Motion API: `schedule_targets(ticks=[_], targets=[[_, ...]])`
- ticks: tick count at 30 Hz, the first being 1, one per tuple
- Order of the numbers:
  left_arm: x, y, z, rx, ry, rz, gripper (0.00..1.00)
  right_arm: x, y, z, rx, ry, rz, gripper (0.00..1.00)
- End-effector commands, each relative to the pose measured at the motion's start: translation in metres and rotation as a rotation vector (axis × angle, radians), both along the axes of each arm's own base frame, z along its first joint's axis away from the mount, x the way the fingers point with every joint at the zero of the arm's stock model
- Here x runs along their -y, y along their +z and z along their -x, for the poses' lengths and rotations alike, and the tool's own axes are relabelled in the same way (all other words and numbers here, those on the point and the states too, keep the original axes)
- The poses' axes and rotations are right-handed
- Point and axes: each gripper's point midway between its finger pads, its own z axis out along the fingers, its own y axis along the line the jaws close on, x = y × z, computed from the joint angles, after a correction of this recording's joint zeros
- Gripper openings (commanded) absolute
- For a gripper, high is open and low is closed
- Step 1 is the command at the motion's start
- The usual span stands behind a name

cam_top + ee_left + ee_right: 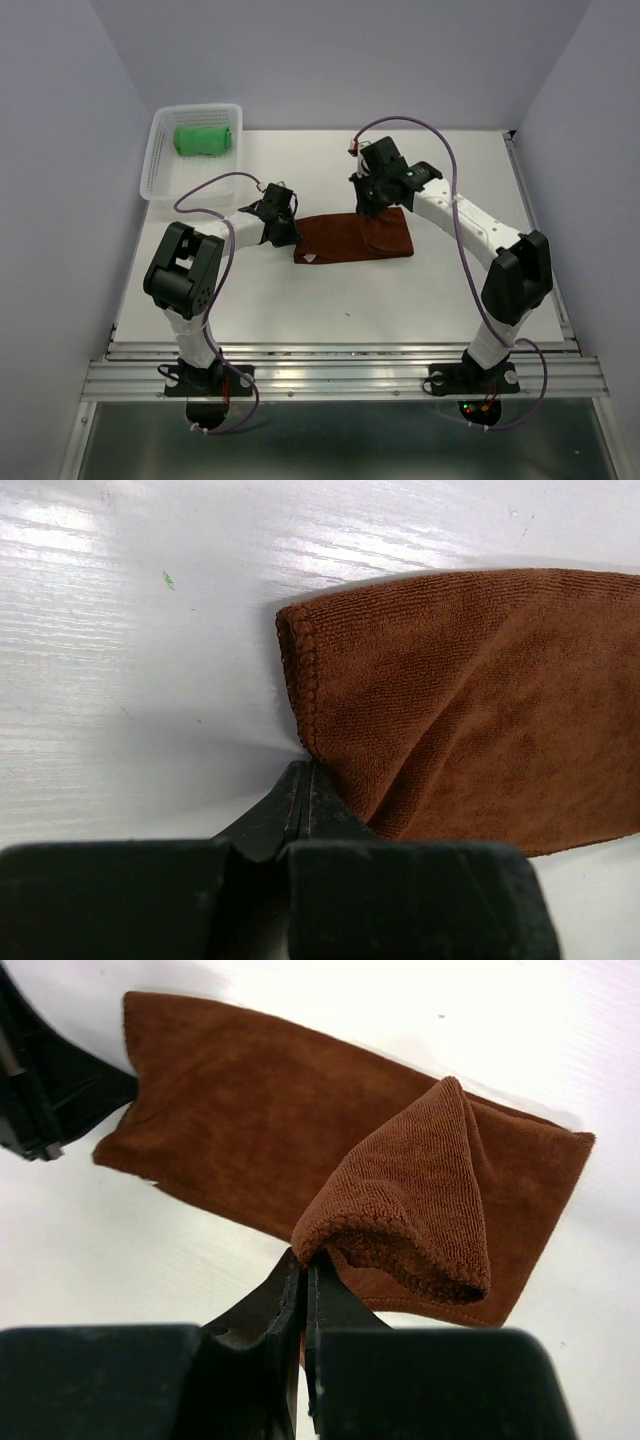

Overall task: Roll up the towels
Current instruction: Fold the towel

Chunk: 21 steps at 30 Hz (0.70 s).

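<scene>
A brown towel [340,240] lies folded into a long strip in the middle of the white table. My left gripper [284,226] is shut at the strip's left end. In the left wrist view its tips [303,770] pinch the towel's edge [460,700], and a crease runs out from them. My right gripper [372,206] is shut on the towel's right end. In the right wrist view [308,1258] it holds a corner [420,1190] lifted and curled back over the flat strip [250,1130]. The left gripper's fingers [60,1080] also show there.
A white basket [160,165] stands at the table's back left with a rolled green towel [204,138] in it. A small white label [310,258] shows at the brown towel's front left corner.
</scene>
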Motion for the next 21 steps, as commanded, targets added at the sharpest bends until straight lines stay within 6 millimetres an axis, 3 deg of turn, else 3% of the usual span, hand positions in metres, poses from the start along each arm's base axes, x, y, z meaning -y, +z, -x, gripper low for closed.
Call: schedule_targets(ticks=[1,9,21], targets=[[-0.004,-0.014,0.016,-0.047,-0.03,-0.029,0.0,-0.029,0.022,0.0,0.035,0.041,-0.042,0.01],[-0.004,-0.012,0.015,-0.043,-0.035,-0.034,0.0,-0.068,0.008,-0.002,0.009,0.065,-0.058,0.01],[-0.006,-0.01,0.015,-0.044,-0.03,-0.047,0.0,-0.096,-0.018,-0.01,-0.032,0.09,-0.05,0.01]])
